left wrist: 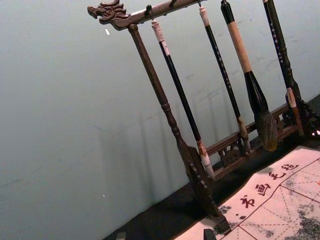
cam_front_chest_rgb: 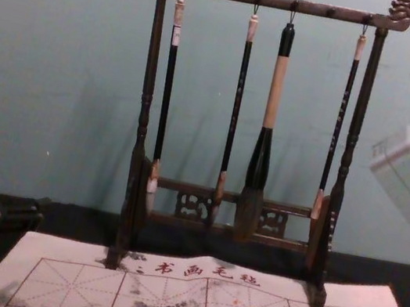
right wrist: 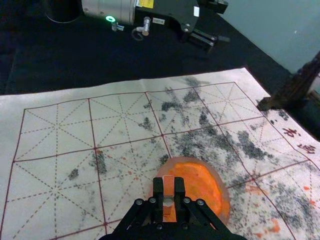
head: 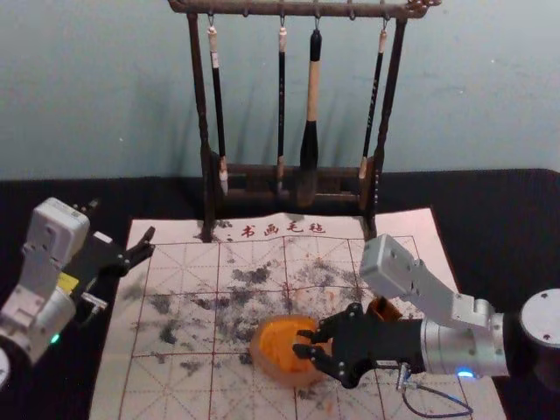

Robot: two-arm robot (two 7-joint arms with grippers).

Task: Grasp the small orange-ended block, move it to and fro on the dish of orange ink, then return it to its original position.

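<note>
In the head view, my right gripper (head: 304, 343) reaches in over the dish of orange ink (head: 282, 348). The right wrist view has the right gripper (right wrist: 168, 194) shut on the small block (right wrist: 168, 186), which shows an orange-pink face with a pale grey band below it, in front of the orange ink dish (right wrist: 197, 187). Whether the block touches the ink is unclear. My left gripper (head: 122, 224) is parked open beyond the mat's left edge; in the left wrist view, the tips of the left gripper (left wrist: 165, 235) stand apart at the frame edge.
A dark wooden rack (cam_front_chest_rgb: 145, 111) with several hanging brushes stands at the mat's far edge. The ink-stained white mat (head: 166, 376) lies beneath the dish. Behind the right gripper sits a brown-orange object (head: 383, 308), partly hidden by the arm.
</note>
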